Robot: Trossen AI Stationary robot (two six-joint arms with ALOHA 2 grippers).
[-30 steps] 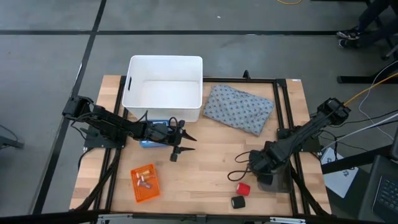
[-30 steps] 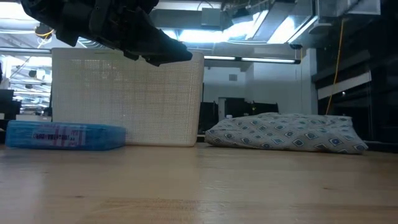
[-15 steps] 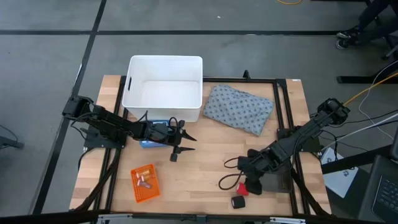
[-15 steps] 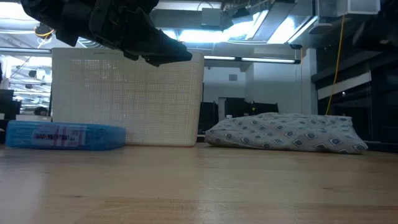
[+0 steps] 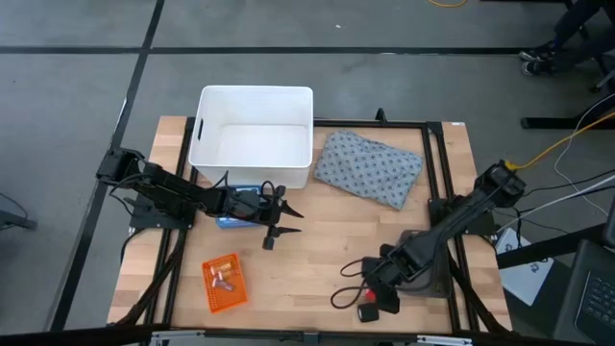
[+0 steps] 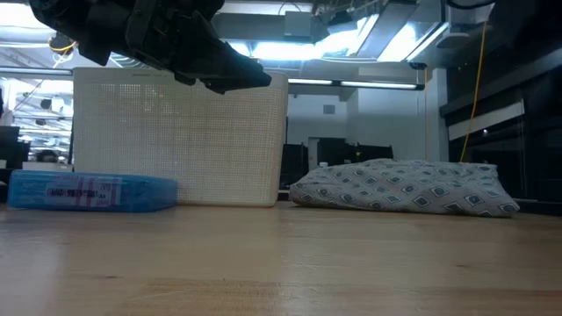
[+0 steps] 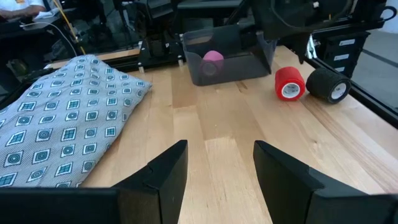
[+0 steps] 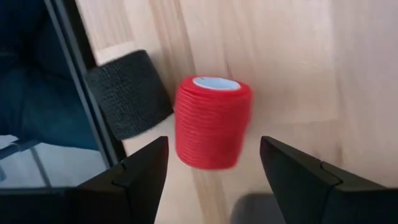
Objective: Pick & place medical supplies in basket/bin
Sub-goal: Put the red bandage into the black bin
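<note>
I centre my open right gripper [image 8: 211, 165] on the red roll [image 8: 212, 122] (black roll [image 8: 129, 93] touches it) before closing.

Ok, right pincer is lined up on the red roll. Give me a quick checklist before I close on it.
1. Red roll between the right pincer fingers: ok.
2. Fingers apart, not yet touching the roll: ok.
3. Black roll clear of the fingers: cannot tell, it sits close beside the red one.
4. Grey tray for drop-off, pink roll already inside: ok.
5. Left pincer parked open, away mid-table: ok.
</note>
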